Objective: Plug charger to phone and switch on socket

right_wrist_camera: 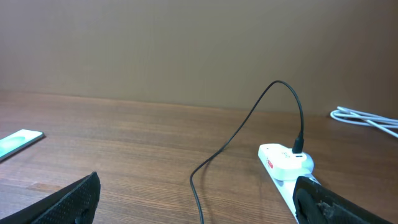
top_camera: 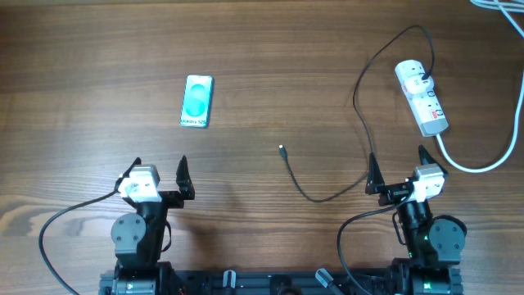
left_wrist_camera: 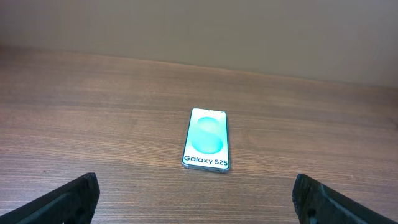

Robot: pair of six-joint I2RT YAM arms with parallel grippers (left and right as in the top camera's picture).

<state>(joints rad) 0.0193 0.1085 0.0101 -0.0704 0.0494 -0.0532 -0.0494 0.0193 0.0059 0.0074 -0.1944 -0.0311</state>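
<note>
Plainly spread wide and empty: left gripper and right gripper, both raised at the near edge of the wooden surface. Ahead of left gripper, flat, screen up, well apart from the rest: phone. Far right: socket, white plug of charger seated in its far outlet. Black cable looping past right gripper, silver tip loose near centre, not in phone.

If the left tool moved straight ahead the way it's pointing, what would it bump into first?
Probably nothing nearby; it would pass over the phone, lying flat on the table straight ahead of the left tool, though depth is unclear.
</note>
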